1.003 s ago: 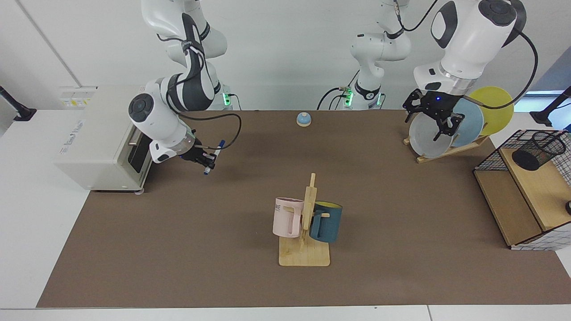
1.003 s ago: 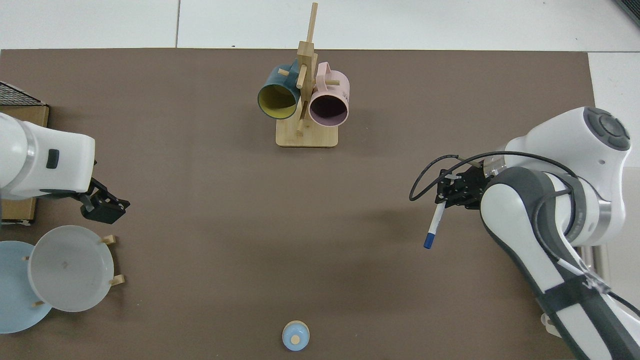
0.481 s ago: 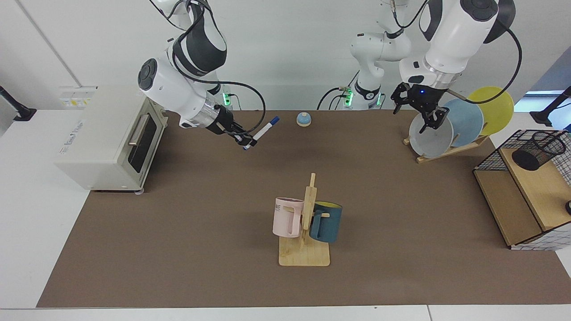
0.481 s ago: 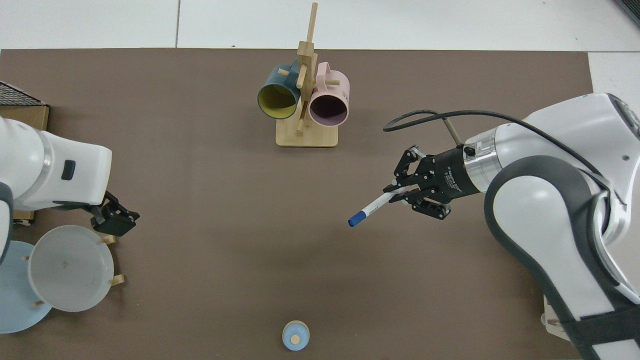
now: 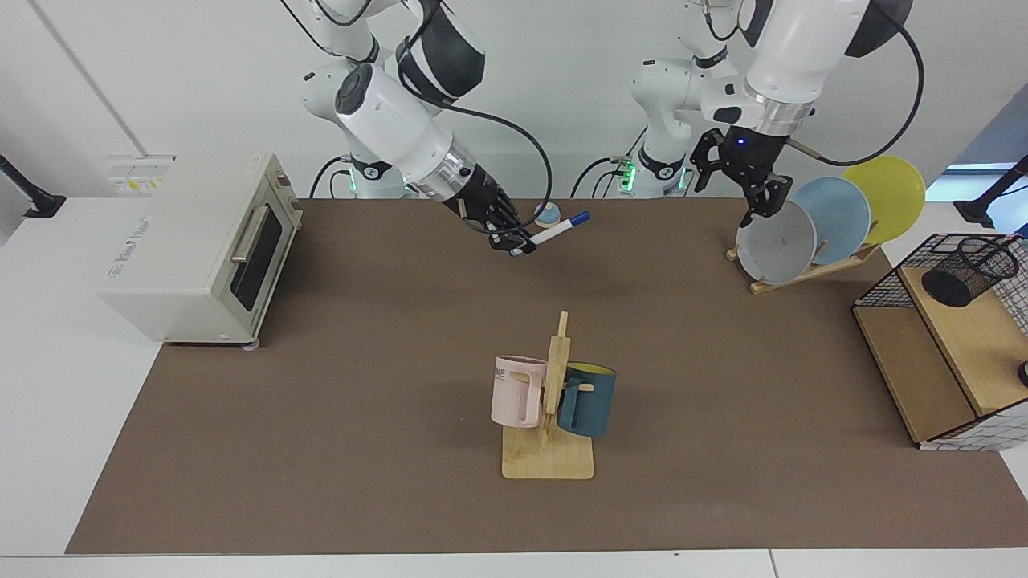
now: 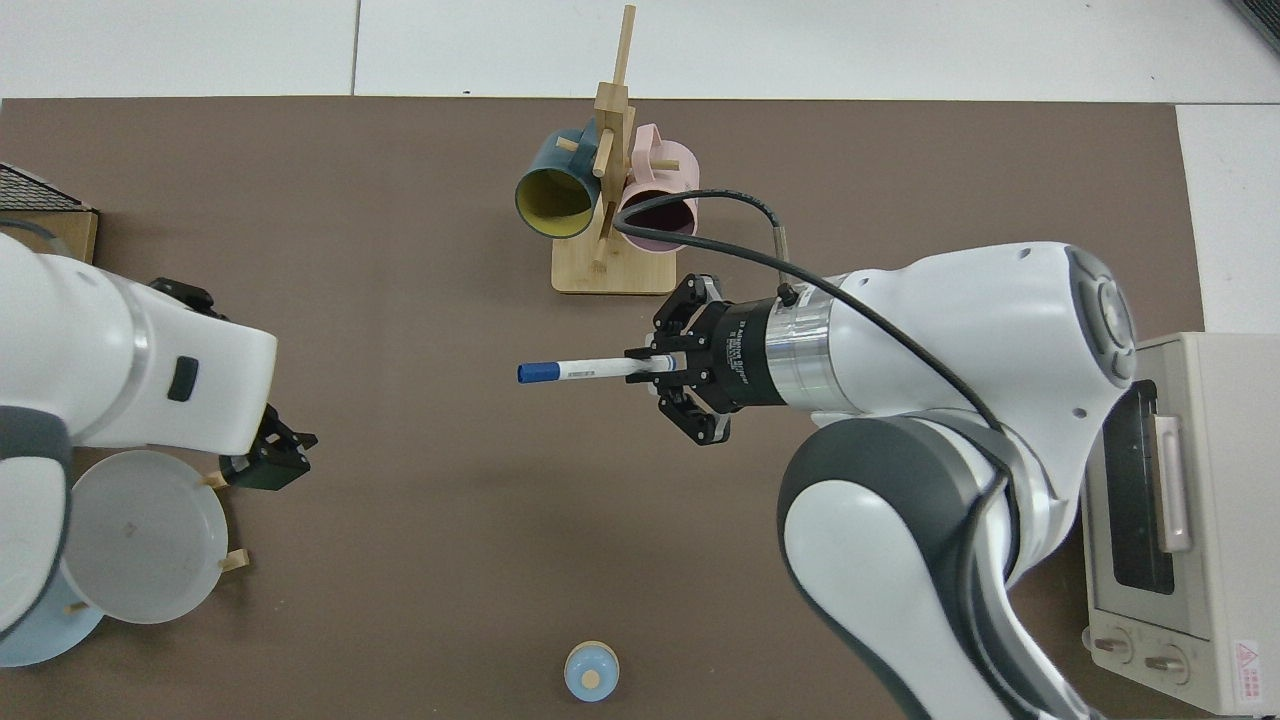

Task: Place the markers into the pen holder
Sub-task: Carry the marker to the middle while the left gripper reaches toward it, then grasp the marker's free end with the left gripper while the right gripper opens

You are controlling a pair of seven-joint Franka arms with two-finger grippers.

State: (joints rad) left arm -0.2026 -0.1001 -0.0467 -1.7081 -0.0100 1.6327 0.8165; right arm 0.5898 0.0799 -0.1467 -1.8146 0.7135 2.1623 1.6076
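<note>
1. Facing view: right gripper [image 5: 520,244] is clamped on one end of the marker [image 5: 556,233], held in the air above the table's far middle.
2. Left gripper [image 5: 763,207] hangs open over the plate rack [image 5: 803,271].
3. Pen holder [image 5: 968,270] sits on the wooden shelf, well apart from the marker.

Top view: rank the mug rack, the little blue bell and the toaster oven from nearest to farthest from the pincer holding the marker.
Measured from the right pincer, which grips the marker:
1. Mug rack, just beyond it toward the top edge.
2. Blue bell, near the bottom edge.
3. Toaster oven, at the far right edge behind the arm.
</note>
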